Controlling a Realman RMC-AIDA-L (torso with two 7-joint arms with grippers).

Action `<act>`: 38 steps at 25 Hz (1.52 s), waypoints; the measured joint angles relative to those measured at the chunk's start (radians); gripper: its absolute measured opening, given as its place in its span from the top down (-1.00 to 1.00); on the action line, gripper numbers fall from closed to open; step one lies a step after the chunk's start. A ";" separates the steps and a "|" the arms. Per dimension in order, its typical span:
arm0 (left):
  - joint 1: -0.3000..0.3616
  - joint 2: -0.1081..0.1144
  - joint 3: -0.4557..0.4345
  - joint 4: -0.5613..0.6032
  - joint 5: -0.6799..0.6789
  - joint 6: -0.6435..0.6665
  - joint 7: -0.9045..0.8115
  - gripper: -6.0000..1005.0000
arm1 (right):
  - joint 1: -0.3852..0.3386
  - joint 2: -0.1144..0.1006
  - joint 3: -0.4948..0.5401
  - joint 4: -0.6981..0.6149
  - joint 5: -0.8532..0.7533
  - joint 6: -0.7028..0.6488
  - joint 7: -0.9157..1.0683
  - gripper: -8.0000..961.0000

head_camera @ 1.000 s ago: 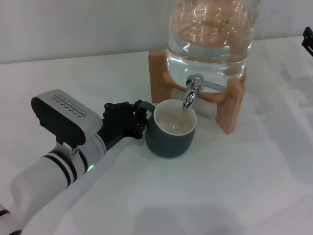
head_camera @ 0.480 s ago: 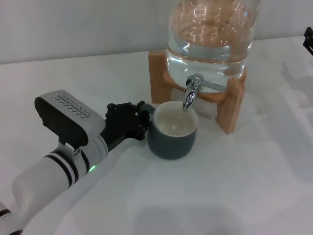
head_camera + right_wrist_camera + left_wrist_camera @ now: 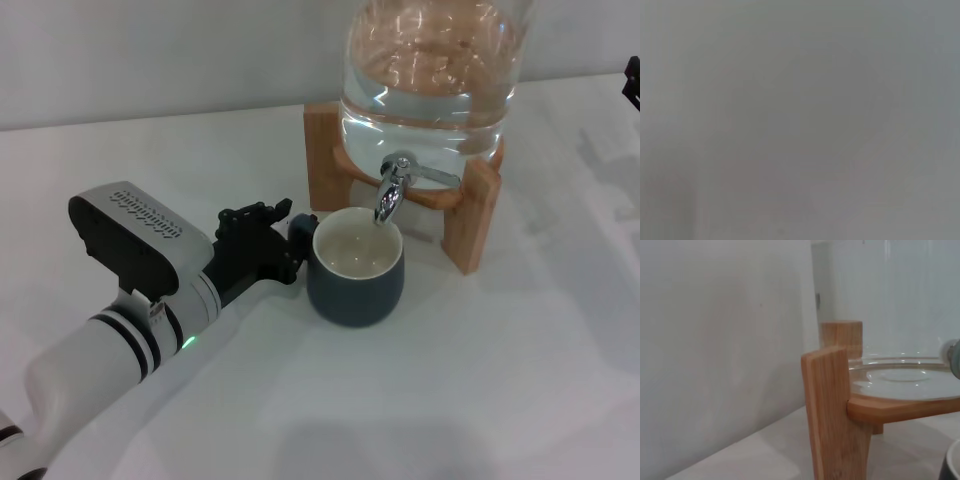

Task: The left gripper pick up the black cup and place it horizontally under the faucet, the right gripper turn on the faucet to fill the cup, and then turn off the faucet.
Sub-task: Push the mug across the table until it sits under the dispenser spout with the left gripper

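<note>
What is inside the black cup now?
The black cup shows only its bare cream inside, directly under the faucet spout. No stream is visible. The left gripper is at its handle, which it mostly covers.

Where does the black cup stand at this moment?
In the head view, the black cup stands mid-table directly under the faucet, with the left gripper at its left side.

Cup: your black cup (image 3: 356, 268) stands upright on the white desk (image 3: 500, 370), cream inside showing.
Faucet: the faucet (image 3: 392, 192) hangs just over the cup's far rim; its spout points down.
Left gripper: your left gripper (image 3: 285, 245) has its jaws at the cup's handle side.
Right gripper: only a black edge (image 3: 631, 78) shows, far right.
</note>
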 joint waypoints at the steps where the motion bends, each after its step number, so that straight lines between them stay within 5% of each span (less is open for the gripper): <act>1: 0.000 0.000 0.000 0.000 0.000 -0.001 -0.002 0.43 | 0.000 0.000 0.000 0.000 0.000 0.000 0.000 -0.75; 5: 0.000 0.000 0.000 0.000 -0.011 -0.003 -0.005 0.38 | 0.000 0.000 0.000 0.000 0.001 0.000 0.000 -0.75; 10: 0.001 0.000 0.004 0.000 -0.025 -0.003 -0.005 -0.07 | 0.000 0.001 0.000 0.001 0.001 0.002 0.000 -0.75; 38: 0.051 0.009 0.018 0.048 -0.015 0.006 -0.024 -0.35 | -0.012 0.006 -0.002 0.028 -0.002 0.055 0.000 -0.75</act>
